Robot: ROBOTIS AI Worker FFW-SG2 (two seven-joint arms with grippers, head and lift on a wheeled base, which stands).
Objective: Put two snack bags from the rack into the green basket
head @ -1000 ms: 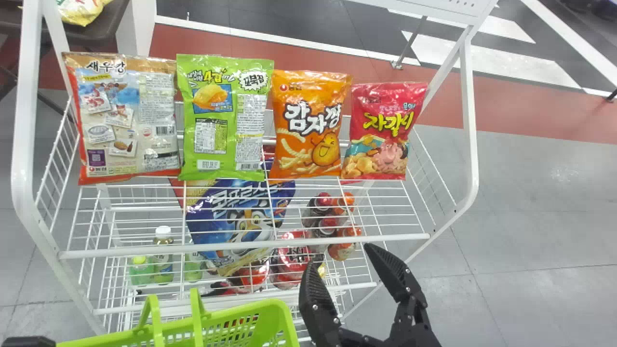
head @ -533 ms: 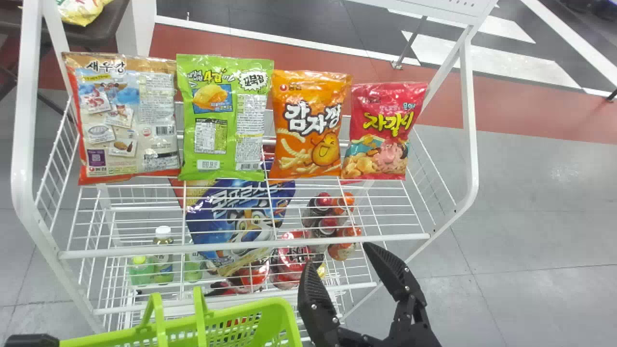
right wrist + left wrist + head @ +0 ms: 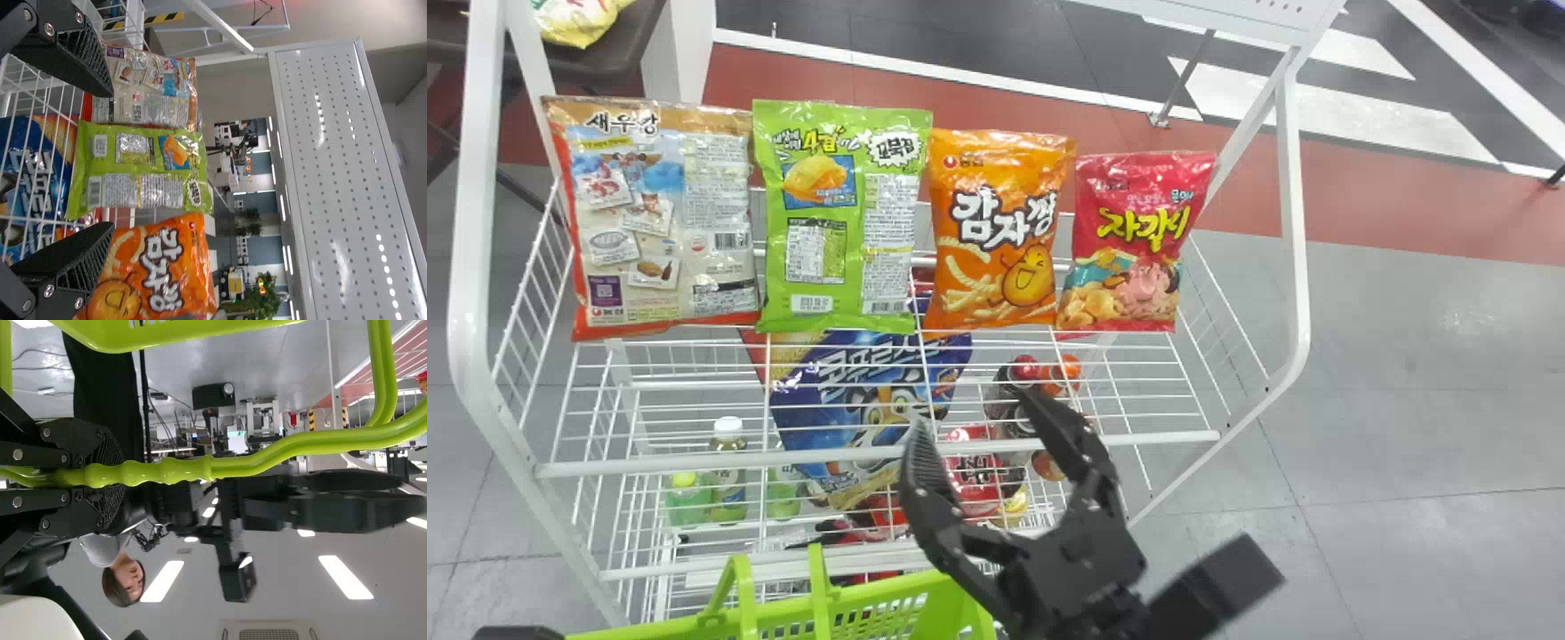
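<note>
At the far left, beyond the rack (image 3: 467,267), a yellow bag (image 3: 578,22) lies on a dark seat. The left hand (image 3: 520,633) is at the bottom left; in its wrist view, the left hand (image 3: 110,473) is clamped on the handle (image 3: 267,460) of the green basket. The basket (image 3: 898,585) sits in front of the rack, below the front edge of its upper shelf (image 3: 694,464).

Four snack bags stand in a row toward that shelf's back edge. The beige and red bag (image 3: 663,213) is by the back left corner, and the green bag (image 3: 840,218) is just beside it. Lower down, beneath the wires, are bottles (image 3: 729,471) and a blue bag (image 3: 871,391). Next along the row comes the orange bag (image 3: 1000,231).

The right hand (image 3: 967,411) is at the shelf's front edge, right of the middle, with its fingers apart and nothing held between them. At the right end of the row, near the back right corner, the red bag (image 3: 1134,240) stands beside the orange one.
</note>
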